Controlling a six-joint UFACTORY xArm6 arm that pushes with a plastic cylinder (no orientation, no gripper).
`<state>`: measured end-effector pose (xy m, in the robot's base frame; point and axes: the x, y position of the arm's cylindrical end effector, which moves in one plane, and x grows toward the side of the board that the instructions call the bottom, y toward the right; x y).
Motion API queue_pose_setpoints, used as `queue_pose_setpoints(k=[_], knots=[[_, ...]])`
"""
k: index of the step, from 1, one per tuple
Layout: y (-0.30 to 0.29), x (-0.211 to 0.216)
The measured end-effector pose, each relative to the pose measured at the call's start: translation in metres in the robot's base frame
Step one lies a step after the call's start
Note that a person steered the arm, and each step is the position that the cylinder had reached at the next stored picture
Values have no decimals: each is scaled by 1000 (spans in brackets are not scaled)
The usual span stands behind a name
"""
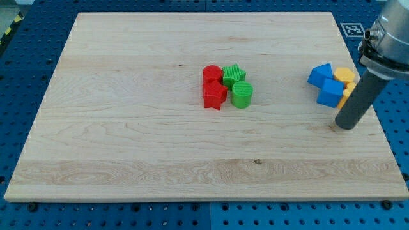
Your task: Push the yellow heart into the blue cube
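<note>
- Near the middle of the desk (128, 128), a red cylinder (212, 74) and a red star (215, 96) touch a green star (234, 73) and a green cylinder (241, 94).
- Toward the desk's right edge, a blue block (320, 75) and the blue cube (330, 92) sit together, with yellow pieces pressed on their right; the upper is a yellow block (345, 75), and the yellow heart (347, 93) seems to be the partly hidden lower one.
- My rod slants down from the upper right corner; my tip (345, 126) rests just below the blue cube, beside the right edge.
- I have no fingers, only the rod.
- No readable writing.
</note>
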<state>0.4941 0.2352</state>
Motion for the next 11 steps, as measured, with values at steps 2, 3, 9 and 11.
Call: queue_pose_setpoints(k=[2, 3, 9, 11], knots=[[9, -4], [43, 3], [29, -47], [26, -58]])
